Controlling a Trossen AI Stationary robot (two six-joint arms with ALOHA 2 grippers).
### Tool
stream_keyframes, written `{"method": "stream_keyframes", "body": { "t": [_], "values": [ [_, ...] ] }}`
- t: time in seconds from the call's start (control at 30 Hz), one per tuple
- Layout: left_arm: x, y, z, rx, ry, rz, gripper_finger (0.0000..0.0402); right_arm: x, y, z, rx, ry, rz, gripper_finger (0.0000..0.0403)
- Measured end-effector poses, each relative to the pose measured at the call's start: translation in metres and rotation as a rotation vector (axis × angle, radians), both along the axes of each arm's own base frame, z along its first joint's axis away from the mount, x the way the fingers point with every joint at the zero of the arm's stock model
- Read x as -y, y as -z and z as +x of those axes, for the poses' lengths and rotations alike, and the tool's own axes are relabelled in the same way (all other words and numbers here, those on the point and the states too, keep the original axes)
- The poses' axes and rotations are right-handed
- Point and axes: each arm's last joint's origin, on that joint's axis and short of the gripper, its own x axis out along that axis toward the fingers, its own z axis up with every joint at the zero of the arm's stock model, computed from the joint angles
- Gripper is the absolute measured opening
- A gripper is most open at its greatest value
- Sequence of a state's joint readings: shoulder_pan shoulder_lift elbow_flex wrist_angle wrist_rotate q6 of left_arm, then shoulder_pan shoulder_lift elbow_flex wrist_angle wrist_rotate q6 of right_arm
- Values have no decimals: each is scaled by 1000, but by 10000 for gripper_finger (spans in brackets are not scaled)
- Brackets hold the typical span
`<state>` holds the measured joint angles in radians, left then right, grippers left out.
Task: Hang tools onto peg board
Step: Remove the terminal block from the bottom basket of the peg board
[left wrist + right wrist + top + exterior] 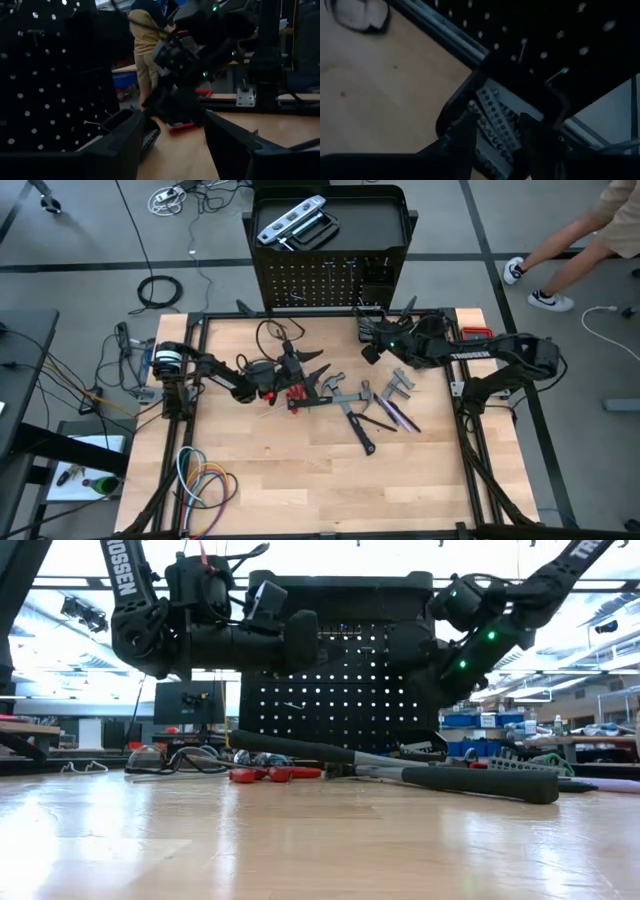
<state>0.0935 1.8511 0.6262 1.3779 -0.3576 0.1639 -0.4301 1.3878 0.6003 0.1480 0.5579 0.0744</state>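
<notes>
The black peg board [320,285] stands upright at the table's far edge, and a silver level [290,222] lies in the tray on top of it. My right gripper [497,140] is low at the board's foot [368,340], part open around a black case with rows of small bits or sockets. My left gripper [172,145] is open and empty. It hovers above the tool pile [300,362] and points toward the right arm. Red-handled pliers [298,392], a hammer [345,395], wrenches [400,380] and screwdrivers [400,417] lie flat on the table. My right gripper has its two fingers [465,135] apart at the black case, not yet pinching it. The fingers point toward the table's far edge, at the peg board's lower edge. The black case [550,97] sits against the board beside two wire pegs; whether it touches the table is hidden.
A second hammer [362,435] lies nearer the table's middle. Coiled coloured cables [205,480] sit at the near left corner. A red object [476,332] lies behind the right arm. A person [590,240] moves beyond the far right corner. Bare wood spreads along the near side [330,490].
</notes>
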Motion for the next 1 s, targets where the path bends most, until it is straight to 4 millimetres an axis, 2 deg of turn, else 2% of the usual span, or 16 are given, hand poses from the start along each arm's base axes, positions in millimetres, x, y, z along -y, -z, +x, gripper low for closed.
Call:
{"method": "stream_keyframes", "body": {
  "t": [0.27,0.47,0.57,0.73,1.0],
  "values": [
    [0,-1,0,-1,-10,32,206,-2,20,12,-120,-88,-27,155],
    [0,-1,0,-23,-13,59,206,-12,16,17,-272,-257,-144,154],
    [1,2,0,-46,-12,61,206,2,11,15,-281,-275,-196,154],
    [0,1,0,-45,-15,63,206,30,9,6,-291,-310,-84,155],
    [-2,1,0,-49,-22,80,206,46,12,-5,-269,-354,-4,154]
  ]
}}
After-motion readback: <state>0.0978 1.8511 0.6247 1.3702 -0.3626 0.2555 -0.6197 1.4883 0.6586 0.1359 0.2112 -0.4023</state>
